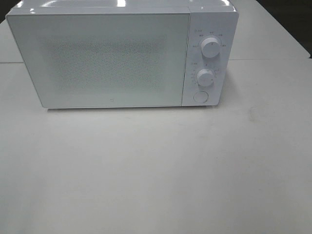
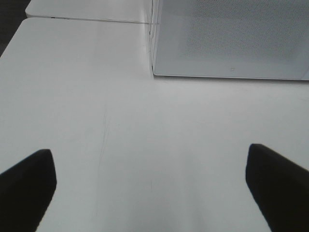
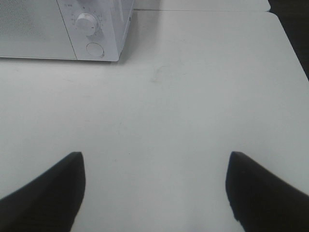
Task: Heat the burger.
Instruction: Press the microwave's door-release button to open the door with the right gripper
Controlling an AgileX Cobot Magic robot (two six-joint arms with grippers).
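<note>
The burger is out of view in all three views. A white microwave (image 1: 122,56) stands at the back of the table with its door shut; two dials (image 1: 210,47) and a round button (image 1: 200,97) sit on its right panel. Neither arm shows in the exterior high view. In the left wrist view my left gripper (image 2: 152,181) is open over bare table, short of the microwave's (image 2: 231,38) left front corner. In the right wrist view my right gripper (image 3: 154,186) is open and empty, short of the microwave's (image 3: 67,29) control panel.
The white table (image 1: 156,170) stretches in front of the microwave. A seam to a second table top (image 2: 87,12) runs behind it. The table's right edge (image 3: 289,43) drops off to dark floor.
</note>
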